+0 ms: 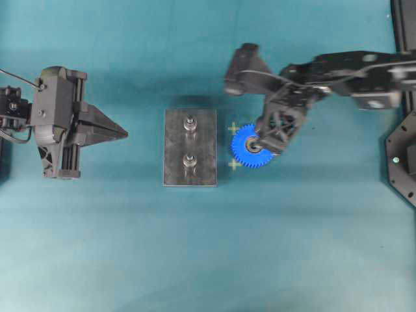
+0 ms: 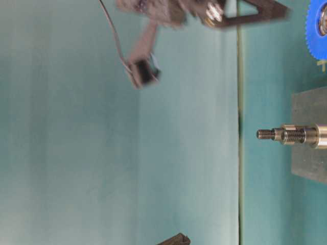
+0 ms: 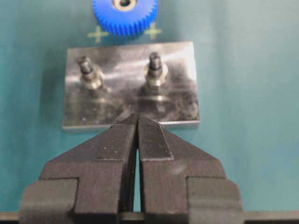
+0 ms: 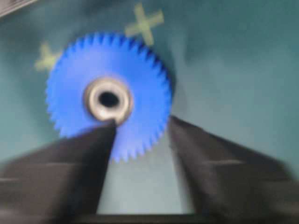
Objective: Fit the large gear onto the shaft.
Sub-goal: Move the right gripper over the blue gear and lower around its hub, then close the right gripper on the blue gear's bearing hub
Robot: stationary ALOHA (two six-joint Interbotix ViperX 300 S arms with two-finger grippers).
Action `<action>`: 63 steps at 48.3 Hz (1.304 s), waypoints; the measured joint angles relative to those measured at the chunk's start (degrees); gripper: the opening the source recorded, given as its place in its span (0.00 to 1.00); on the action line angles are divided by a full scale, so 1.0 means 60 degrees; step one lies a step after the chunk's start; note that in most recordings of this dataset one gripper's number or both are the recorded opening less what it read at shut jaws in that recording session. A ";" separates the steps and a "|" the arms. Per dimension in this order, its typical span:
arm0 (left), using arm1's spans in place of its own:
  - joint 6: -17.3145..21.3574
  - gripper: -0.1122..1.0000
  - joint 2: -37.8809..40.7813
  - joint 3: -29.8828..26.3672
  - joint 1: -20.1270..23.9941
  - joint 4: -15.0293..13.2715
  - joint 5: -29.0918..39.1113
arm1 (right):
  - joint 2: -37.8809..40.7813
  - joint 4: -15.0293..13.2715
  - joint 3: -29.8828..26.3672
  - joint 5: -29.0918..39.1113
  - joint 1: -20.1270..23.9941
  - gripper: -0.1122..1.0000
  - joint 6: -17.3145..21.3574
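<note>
Large gear is lying flat on the teal worktop, just right of the grey plate in the overhead view, sitting between two yellow cross marks. It is not touching the plate. Hub hole is facing up.

Right gripper is reaching down over the gear with fingers spread. In the right wrist view one finger is overlapping the gear face up to the metal hub ring, the other finger is sitting just outside the toothed rim. Whether either is pressing on the gear: cannot tell, view is blurred.

Plate is carrying two upright pins; the shaft and its twin are both standing bare, threaded tips showing in the table-level view.

Left gripper is hanging well left of the plate in the overhead view, fingers pressed together, holding nothing, tips pointing at the plate's near edge in the left wrist view.
</note>
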 measured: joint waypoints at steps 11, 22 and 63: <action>0.0000 0.10 0.0000 0.0000 -0.0015 -0.0015 0.0000 | 0.0513 0.0000 -0.0264 -0.0132 0.0117 0.89 -0.0015; 0.0000 0.10 0.0000 0.0000 -0.0029 0.0000 -0.0015 | 0.0806 -0.0117 -0.0264 -0.0161 0.0132 0.89 -0.0015; -0.0073 0.10 0.0161 0.0059 -0.0044 0.0000 -0.0586 | 0.1465 -0.0454 -0.0601 0.0366 0.0205 0.78 0.0000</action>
